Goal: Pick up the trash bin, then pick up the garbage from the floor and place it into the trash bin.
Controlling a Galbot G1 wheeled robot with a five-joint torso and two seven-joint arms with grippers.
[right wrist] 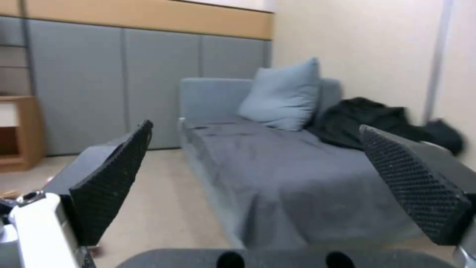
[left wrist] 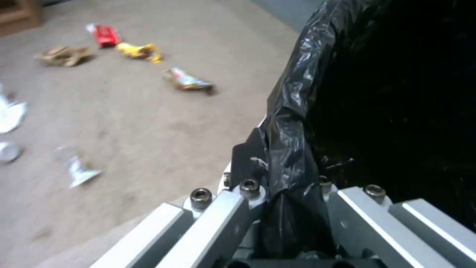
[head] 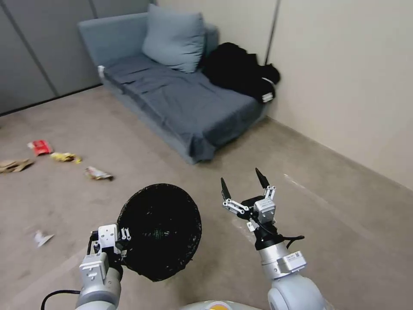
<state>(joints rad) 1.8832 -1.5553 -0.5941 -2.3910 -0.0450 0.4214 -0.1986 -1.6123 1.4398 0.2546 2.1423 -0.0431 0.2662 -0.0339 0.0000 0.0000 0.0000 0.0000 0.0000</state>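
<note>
My left gripper (head: 122, 241) is shut on the rim of the trash bin (head: 160, 230), held off the floor with its black-lined mouth tilted toward me. In the left wrist view the gripper (left wrist: 285, 186) pinches the black bag liner (left wrist: 292, 111) at the rim. My right gripper (head: 244, 183) hangs open and empty to the bin's right, its fingers (right wrist: 114, 182) spread wide. Garbage lies on the floor to the left: a red wrapper (head: 40, 147), a yellow wrapper (head: 65, 157), a silvery wrapper (head: 98, 174), a brown paper bag (head: 15, 165) and a white scrap (head: 41, 238).
A grey sofa (head: 180, 99) with a pillow (head: 174, 38) and black clothes (head: 238, 71) stands ahead against the beige wall (head: 352, 86). Grey panels (head: 34, 47) close the far left. Open carpet lies between me and the litter.
</note>
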